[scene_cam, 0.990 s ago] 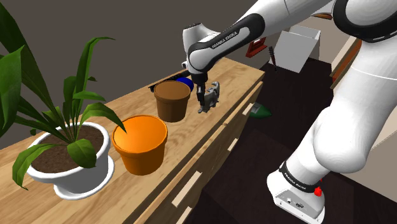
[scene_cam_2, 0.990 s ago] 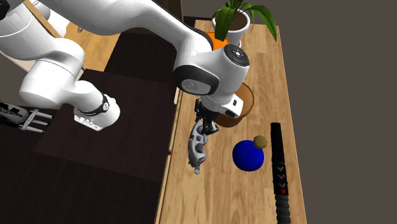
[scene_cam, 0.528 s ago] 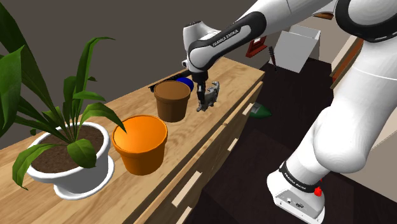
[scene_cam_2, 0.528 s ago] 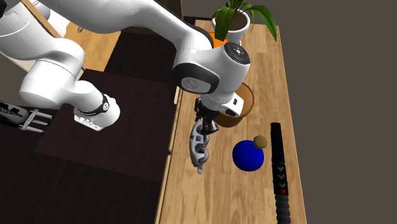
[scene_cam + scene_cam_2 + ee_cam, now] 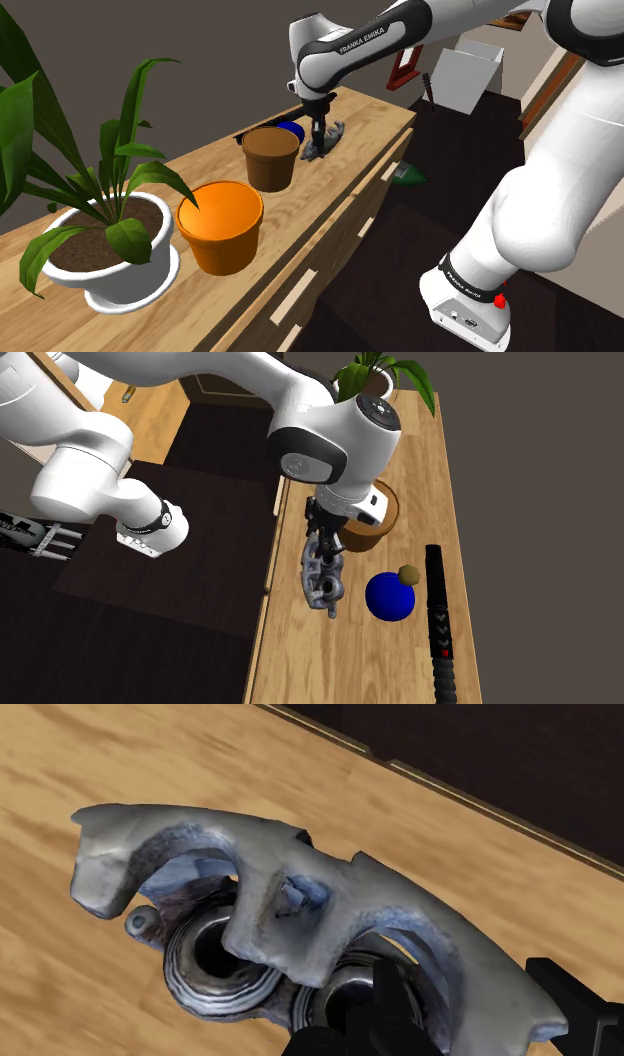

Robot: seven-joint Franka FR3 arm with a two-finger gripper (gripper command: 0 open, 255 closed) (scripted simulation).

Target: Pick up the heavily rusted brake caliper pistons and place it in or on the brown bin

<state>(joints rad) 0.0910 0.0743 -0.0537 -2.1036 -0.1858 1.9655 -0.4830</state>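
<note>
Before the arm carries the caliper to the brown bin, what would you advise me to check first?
1. Grip: gripper shut on the grey brake caliper: ok.
2. Caliper off the wooden counter: seems so, ok.
3. Brown bin upright, mouth facing up: ok.
4. Caliper above the bin: not ok, it hangs beside it.
5. Bin's inside free: cannot tell.
6. Blue round object apart from the caliper: ok.
</note>
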